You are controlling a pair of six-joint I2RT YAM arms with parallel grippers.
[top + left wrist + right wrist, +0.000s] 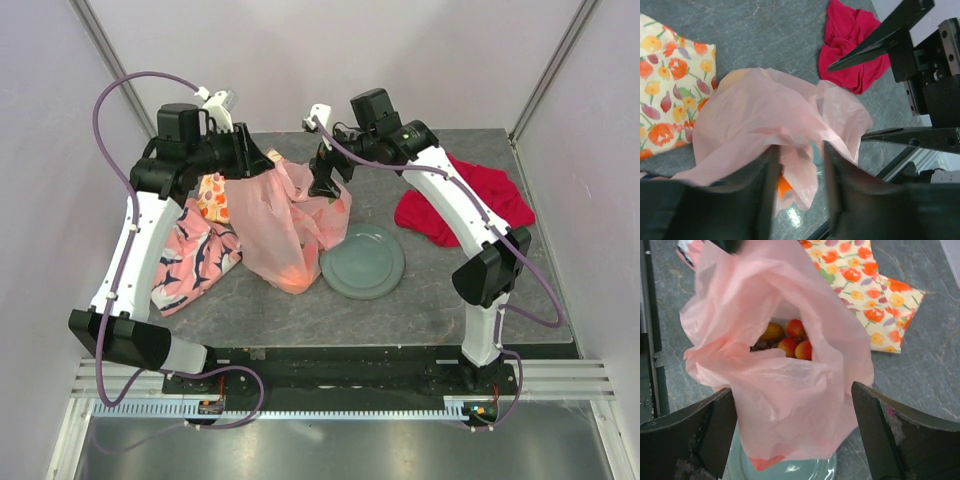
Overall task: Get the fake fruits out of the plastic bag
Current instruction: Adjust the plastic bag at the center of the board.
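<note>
While the left pincer (800, 150) is still closing on a bunched fold of the bag (775, 110), with thin pink film between its two parted fingers, the rest of the bag billows out ahead of it. The right pincer (791, 389) is spread wide and released. The bag sits between its fingers with its mouth gaping toward the wrist, and I cannot tell whether either finger touches the film. Inside that mouth, ahead of the right pincer, lie the fruits (790, 337): red, orange and yellow pieces clustered together. Below the right pincer, a plate (790, 471) shows under the bag's edge on the table (420, 310). A printed cloth (865, 295) lies beyond the bag.
</note>
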